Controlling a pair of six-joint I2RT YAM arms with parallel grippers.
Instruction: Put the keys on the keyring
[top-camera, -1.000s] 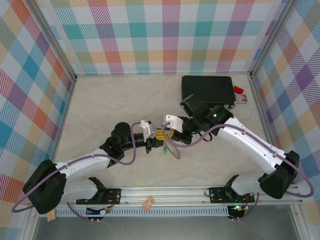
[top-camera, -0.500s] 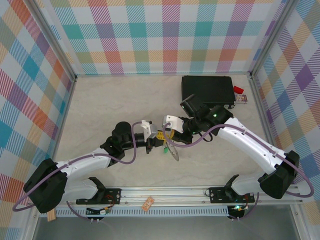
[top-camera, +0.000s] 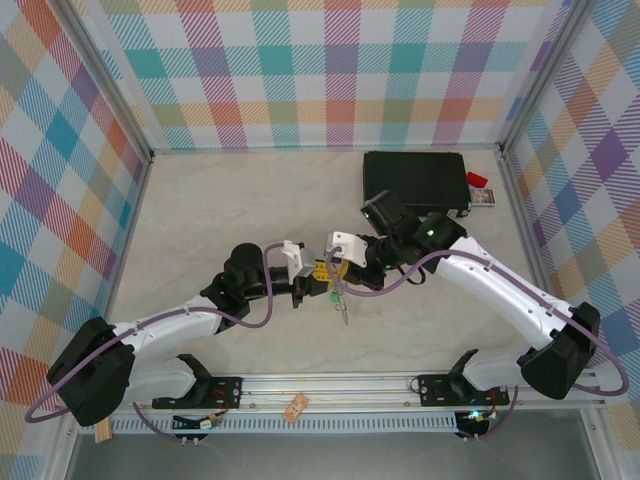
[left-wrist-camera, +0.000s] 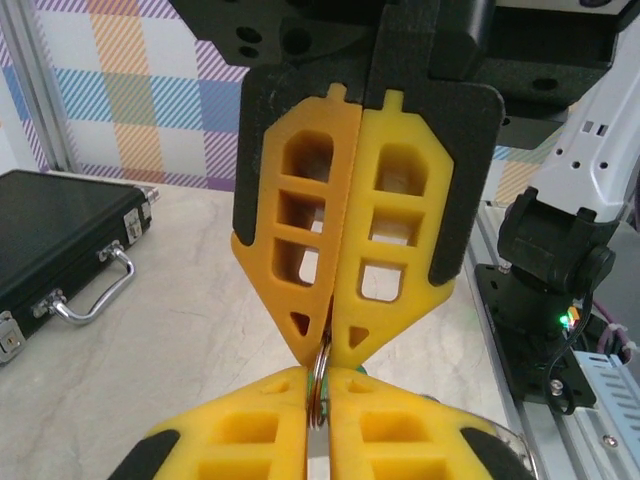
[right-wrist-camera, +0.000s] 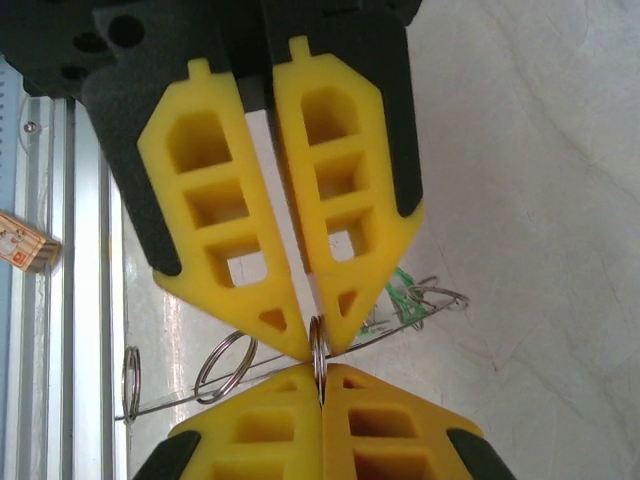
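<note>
My left gripper (top-camera: 312, 280) and right gripper (top-camera: 334, 268) meet tip to tip at mid-table. Both are shut on one small split ring (left-wrist-camera: 320, 366) (right-wrist-camera: 318, 345). In the left wrist view my left gripper (left-wrist-camera: 318, 392) is at the bottom and the right gripper (left-wrist-camera: 330, 340) at the top. Green of a key (left-wrist-camera: 361, 370) peeks out behind the tips. The keyring (top-camera: 343, 308) hangs edge-on below the tips, a thin grey line (right-wrist-camera: 270, 370) in the right wrist view. More green keys (right-wrist-camera: 405, 290) and two more small split rings (right-wrist-camera: 225, 365) hang on it.
A black case (top-camera: 415, 180) (left-wrist-camera: 60, 250) lies at the back right, with a small red item (top-camera: 476, 181) and a small box (top-camera: 485, 197) beside it. A metal rail (top-camera: 330, 385) runs along the near edge, with a small printed block on it. Checked walls enclose the table.
The keyring has swung from showing part of its face to hanging edge-on under the tips. Both grippers have stayed pinched together in nearly the same place.
</note>
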